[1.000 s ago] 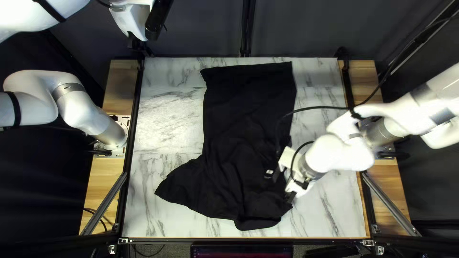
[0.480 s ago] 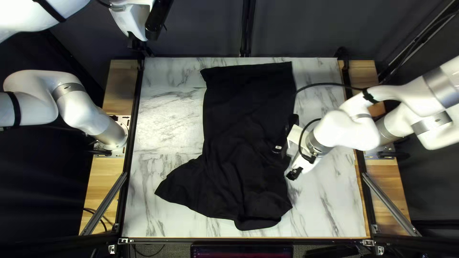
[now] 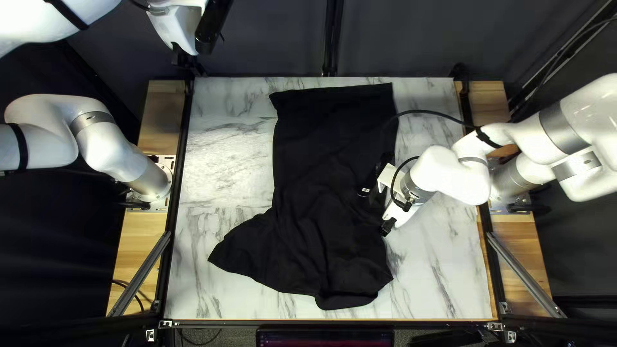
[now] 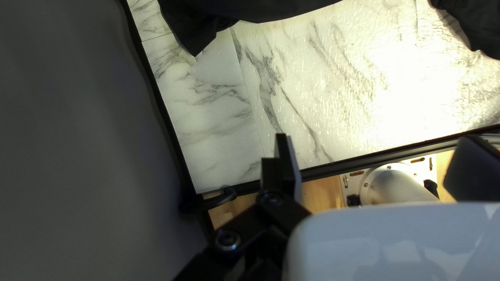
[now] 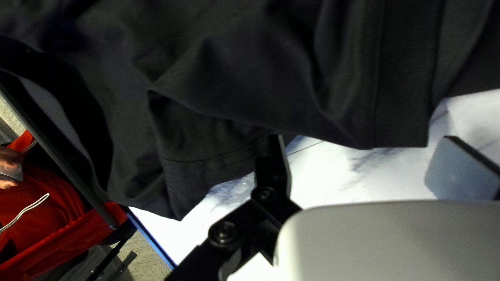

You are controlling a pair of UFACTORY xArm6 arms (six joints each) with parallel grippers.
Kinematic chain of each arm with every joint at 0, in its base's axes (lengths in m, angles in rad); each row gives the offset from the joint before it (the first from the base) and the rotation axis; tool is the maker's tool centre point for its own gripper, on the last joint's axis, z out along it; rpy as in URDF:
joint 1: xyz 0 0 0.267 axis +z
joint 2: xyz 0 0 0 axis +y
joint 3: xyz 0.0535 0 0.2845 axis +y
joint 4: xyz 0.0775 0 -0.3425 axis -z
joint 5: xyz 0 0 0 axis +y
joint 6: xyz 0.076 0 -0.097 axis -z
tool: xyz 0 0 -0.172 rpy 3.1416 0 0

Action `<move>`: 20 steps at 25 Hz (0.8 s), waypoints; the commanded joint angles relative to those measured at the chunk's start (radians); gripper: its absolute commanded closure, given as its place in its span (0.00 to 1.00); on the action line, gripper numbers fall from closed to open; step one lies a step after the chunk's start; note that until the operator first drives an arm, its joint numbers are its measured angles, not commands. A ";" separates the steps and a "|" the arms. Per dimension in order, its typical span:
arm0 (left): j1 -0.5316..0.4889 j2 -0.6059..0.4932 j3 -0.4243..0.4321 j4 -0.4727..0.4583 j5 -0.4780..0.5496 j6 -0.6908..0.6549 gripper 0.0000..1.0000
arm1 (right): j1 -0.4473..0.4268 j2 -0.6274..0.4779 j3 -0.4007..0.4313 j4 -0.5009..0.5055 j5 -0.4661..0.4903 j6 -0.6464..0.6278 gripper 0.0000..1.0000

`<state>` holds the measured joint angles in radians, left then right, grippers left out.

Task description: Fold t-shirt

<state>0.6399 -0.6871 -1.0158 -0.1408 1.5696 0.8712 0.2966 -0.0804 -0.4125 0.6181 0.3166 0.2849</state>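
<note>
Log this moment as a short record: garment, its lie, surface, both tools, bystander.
garment: black T-shirt
lie: flatter toward the table's far edge, rumpled toward the near edge, with a flap spreading out at the left of the top left view
surface: white, grey-veined table
left tool: open, nothing between its fingers, T-shirt well ahead
right tool: open, close to the T-shirt's edge; contact cannot be told
bystander: a hand beyond the table, holding a small object

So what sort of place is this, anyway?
Probably a robotics lab or test station: white robot arms stand on both sides of a marble-patterned table, with a dark curtain behind it.
</note>
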 commanded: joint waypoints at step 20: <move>0.000 0.000 0.000 0.000 0.000 0.000 0.00 | 0.114 0.114 -0.198 -0.081 0.037 0.125 0.06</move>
<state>0.6399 -0.6871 -1.0158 -0.1408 1.5696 0.8712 0.4052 0.0316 -0.6014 0.5498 0.3531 0.3985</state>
